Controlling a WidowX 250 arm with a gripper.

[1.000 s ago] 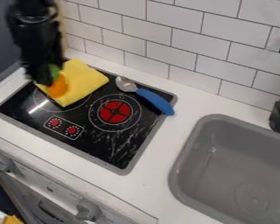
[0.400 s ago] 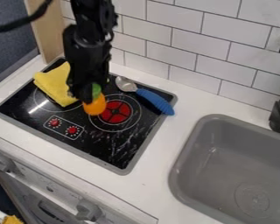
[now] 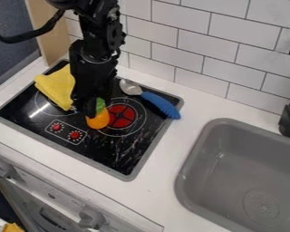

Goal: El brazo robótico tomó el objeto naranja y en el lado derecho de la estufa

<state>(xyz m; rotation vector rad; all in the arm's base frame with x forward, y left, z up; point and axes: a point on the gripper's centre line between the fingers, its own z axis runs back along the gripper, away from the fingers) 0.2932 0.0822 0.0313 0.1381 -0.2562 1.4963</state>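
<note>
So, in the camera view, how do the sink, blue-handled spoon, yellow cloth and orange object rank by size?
Largest to smallest, by visible area:
1. Sink
2. Yellow cloth, partly hidden by the arm
3. Blue-handled spoon
4. Orange object

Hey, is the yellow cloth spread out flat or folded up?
Folded: the yellow cloth lies as a compact, thick pad on the stove, not spread out.

On the stove [image 3: 108, 154], cloth [image 3: 55, 87] lies left of spoon [image 3: 160, 103].
</note>
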